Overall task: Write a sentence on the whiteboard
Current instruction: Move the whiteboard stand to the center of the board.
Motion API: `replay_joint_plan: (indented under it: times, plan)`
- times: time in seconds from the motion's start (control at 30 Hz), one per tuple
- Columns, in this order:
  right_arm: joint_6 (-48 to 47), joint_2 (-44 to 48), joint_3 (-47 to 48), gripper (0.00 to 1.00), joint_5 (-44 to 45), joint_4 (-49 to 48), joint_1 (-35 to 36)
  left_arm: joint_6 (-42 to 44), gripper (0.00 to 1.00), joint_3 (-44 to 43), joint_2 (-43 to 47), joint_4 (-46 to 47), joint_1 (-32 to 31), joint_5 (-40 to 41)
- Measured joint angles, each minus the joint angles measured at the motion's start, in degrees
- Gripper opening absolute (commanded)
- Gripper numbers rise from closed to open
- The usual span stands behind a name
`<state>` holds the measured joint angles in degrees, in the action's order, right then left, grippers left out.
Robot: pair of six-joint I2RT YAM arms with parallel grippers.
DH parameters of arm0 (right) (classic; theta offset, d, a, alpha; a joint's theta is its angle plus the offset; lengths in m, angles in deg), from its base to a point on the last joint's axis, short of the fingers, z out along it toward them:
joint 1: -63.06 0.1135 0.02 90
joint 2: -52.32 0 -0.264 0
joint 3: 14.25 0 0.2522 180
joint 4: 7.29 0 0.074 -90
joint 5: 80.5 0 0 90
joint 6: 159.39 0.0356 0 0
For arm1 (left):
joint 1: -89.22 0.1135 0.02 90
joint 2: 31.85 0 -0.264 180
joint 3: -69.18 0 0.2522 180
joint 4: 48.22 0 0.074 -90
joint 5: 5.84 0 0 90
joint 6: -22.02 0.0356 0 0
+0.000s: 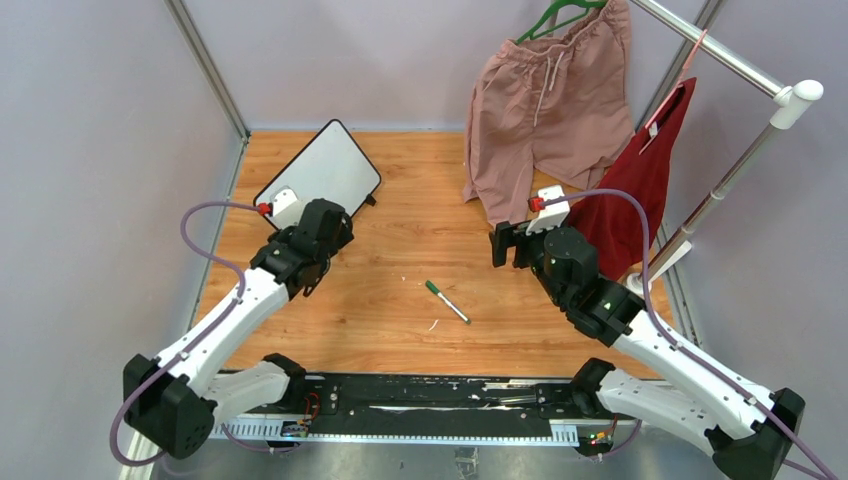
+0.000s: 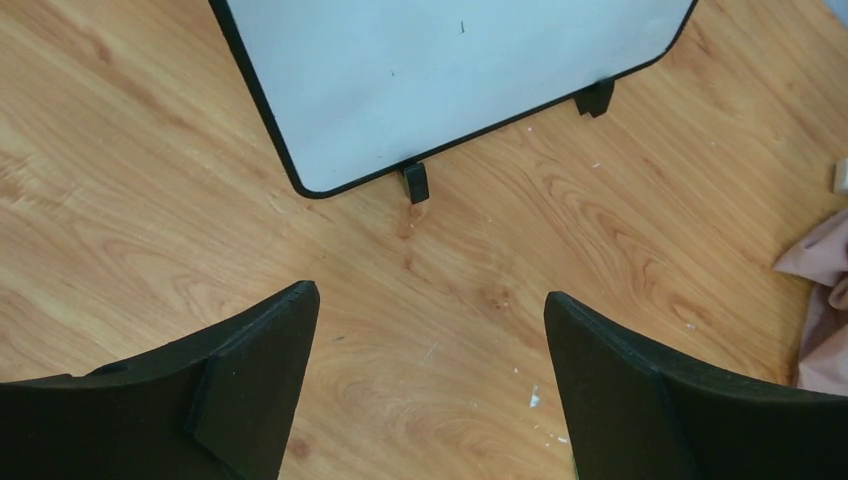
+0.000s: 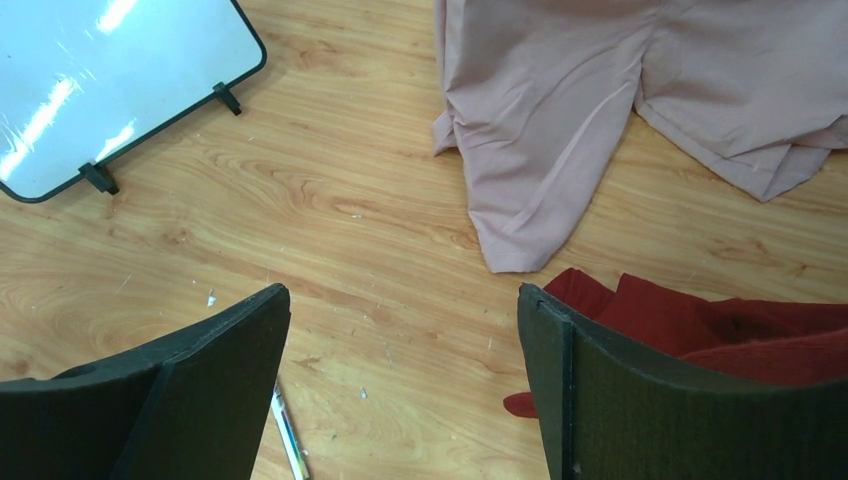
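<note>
Marker (image 1: 447,301): one, lying flat on the wooden table (image 1: 420,215), in the open ground between the two arms. Its long axis runs on a diagonal in the top view, with the green end toward the far left and the white barrel toward the near right.

Right gripper (image 3: 402,300): released, fingers wide apart, nothing between them. The marker lies on the near side of it and a little toward the left arm. In the right wrist view only a sliver of the barrel shows, at the bottom edge beside the left-hand finger.

Left gripper (image 2: 430,310): also released and empty. It points at the whiteboard (image 1: 318,168), which sits just beyond it at the far left of the table.

The right arm is judged the nearer to the marker, the left the nearer to the board. The pick-up likely calls for a reach back and down, with the jaws set across that diagonal.

Whiteboard: one, apparently lying face up and set askew to the table edges, two little black feet showing. No writing on it (only a few faint specks), so the task is not yet begun.

Other counts:
- Pink shorts (image 1: 545,110): one pair, on a green hanger (image 1: 560,12).
- Red garment (image 1: 640,190): one.
- Rack pole (image 1: 720,55): one.
</note>
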<state>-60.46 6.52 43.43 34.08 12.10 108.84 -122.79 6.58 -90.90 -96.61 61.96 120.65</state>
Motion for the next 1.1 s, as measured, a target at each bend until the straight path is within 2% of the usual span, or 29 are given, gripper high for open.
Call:
replay_joint_plan:
  times: [0.3,0.57,0.87,1.1]
  plan:
    - [0.76,-0.39,-1.01,0.86,-1.09,0.04,0.0,-6.97,0.71,-3.78,-12.39,-0.09,-1.55,3.06]
    - [0.76,-0.11,-1.22,0.86,-1.09,0.31,0.0,-10.14,0.66,-8.26,-24.59,0.07,-1.7,5.07]
    - [0.76,0.0,-1.49,0.86,-1.25,0.42,0.0,-10.51,0.57,-11.32,-31.93,1.09,-1.7,6.64]
    - [0.76,0.26,-1.9,0.86,-1.33,0.44,0.0,-12.44,0.55,-13.31,-36.06,0.24,-1.57,6.6]
